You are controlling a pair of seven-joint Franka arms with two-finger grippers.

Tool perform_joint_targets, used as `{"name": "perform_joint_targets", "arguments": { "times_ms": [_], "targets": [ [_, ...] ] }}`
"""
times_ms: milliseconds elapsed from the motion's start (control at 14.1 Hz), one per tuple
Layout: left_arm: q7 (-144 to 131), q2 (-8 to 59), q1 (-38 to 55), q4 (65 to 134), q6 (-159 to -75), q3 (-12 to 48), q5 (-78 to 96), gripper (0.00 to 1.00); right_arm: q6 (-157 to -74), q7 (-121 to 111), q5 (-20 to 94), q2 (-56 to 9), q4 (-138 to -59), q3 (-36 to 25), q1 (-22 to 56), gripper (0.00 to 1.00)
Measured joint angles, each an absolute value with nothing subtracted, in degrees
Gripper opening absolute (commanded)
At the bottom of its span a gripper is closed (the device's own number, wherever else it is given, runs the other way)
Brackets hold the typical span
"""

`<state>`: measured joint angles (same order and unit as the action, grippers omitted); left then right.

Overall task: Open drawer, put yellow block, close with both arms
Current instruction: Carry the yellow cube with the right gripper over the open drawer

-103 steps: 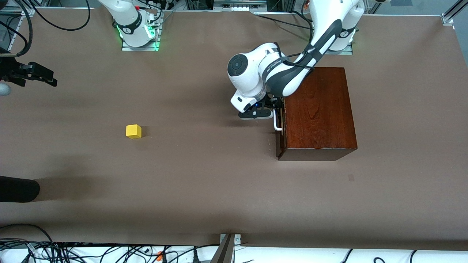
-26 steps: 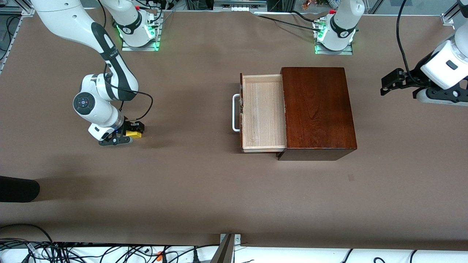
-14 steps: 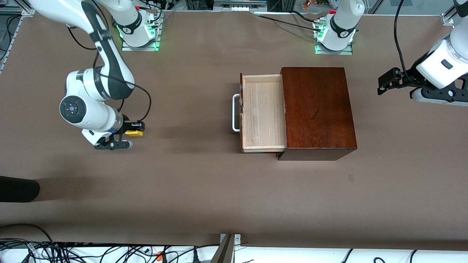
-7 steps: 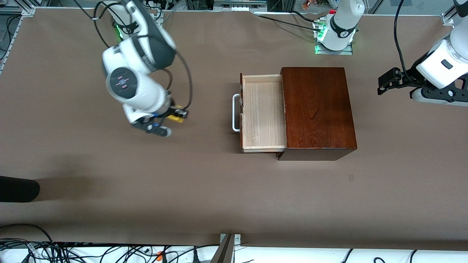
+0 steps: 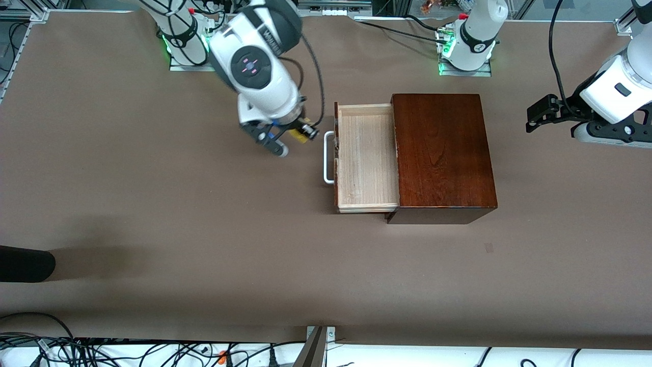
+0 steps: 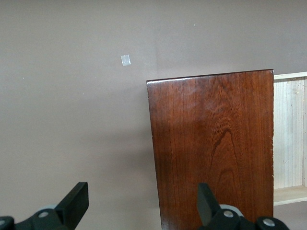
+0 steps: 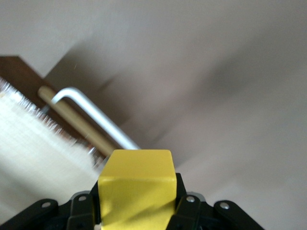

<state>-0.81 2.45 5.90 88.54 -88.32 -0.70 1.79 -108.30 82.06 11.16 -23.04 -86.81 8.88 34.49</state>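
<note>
The drawer [image 5: 368, 155] is pulled open from the reddish-brown wooden box [image 5: 443, 153]; its pale tray holds nothing and its white loop handle [image 5: 327, 157] faces the right arm's end of the table. My right gripper [image 5: 300, 131] is shut on the yellow block [image 5: 298, 134] and holds it in the air over the table just beside the handle. In the right wrist view the block [image 7: 136, 184] sits between the fingers with the handle [image 7: 93, 117] close by. My left gripper [image 5: 540, 113] is open and waits off the box's back end; its wrist view shows the box top [image 6: 213, 143].
A dark object [image 5: 25, 263] pokes in at the table edge at the right arm's end, near the front camera. A small pale patch [image 5: 489, 247] lies on the brown table [image 5: 204, 255] nearer the camera than the box. Cables run along the table's edges.
My right gripper lifted the yellow block off the table and carried it toward the open drawer, now beside the handle. The left arm, which had pulled the drawer open, has moved up and away.
</note>
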Motion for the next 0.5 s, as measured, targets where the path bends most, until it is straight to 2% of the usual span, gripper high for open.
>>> {"name": "perform_joint_targets", "arguments": {
  "times_ms": [213, 497],
  "targets": [
    [-0.81, 2.43, 5.89, 88.54, -88.32, -0.7, 1.79, 1.0, -113.03, 94.91, 11.63, -25.61, -84.44, 8.9, 39.31, 0.14],
    [-0.81, 2.42, 5.89, 88.54, -88.32, -0.7, 1.79, 1.0, -118.1, 107.04, 11.57, -32.13, -79.81, 8.78, 42.95, 0.14]
  ]
}}
